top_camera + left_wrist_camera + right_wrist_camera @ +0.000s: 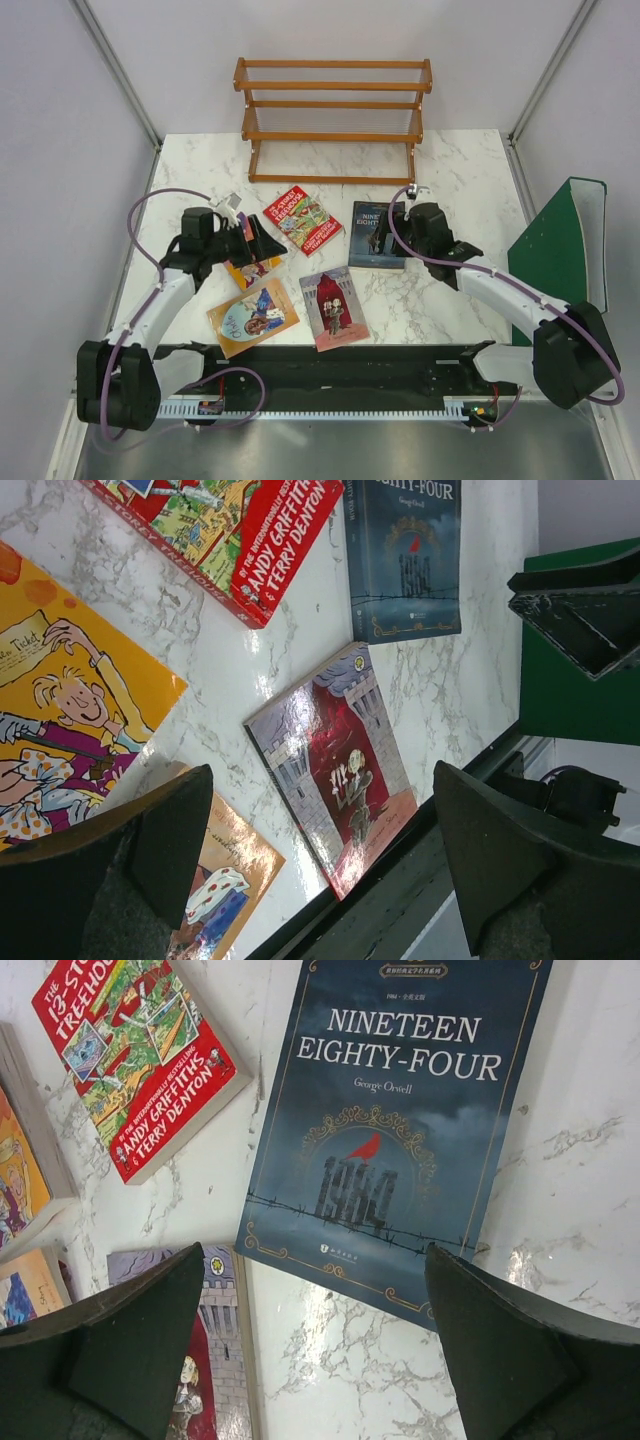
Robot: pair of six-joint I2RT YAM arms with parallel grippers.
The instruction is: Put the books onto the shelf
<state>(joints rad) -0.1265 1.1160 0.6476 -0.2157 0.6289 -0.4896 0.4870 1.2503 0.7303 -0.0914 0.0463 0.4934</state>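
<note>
The shelf [335, 120], a brown wooden rack, stands empty at the back of the table. Five books lie flat in front of it: a red cartoon one [303, 220], the dark blue "Nineteen Eighty-Four" [368, 240], a pink one with a red figure [334, 308], an orange one [253, 317], and an orange Roald Dahl one [250, 270]. My left gripper [258, 240] hangs open over the Roald Dahl book [70, 700], holding nothing. My right gripper [392, 232] is open above the near edge of the blue book [400, 1130], holding nothing.
A large green binder [560, 255] leans at the right edge of the table, close to the right arm. Grey walls enclose the table on the left, right and back. A black rail [330, 365] runs along the near edge.
</note>
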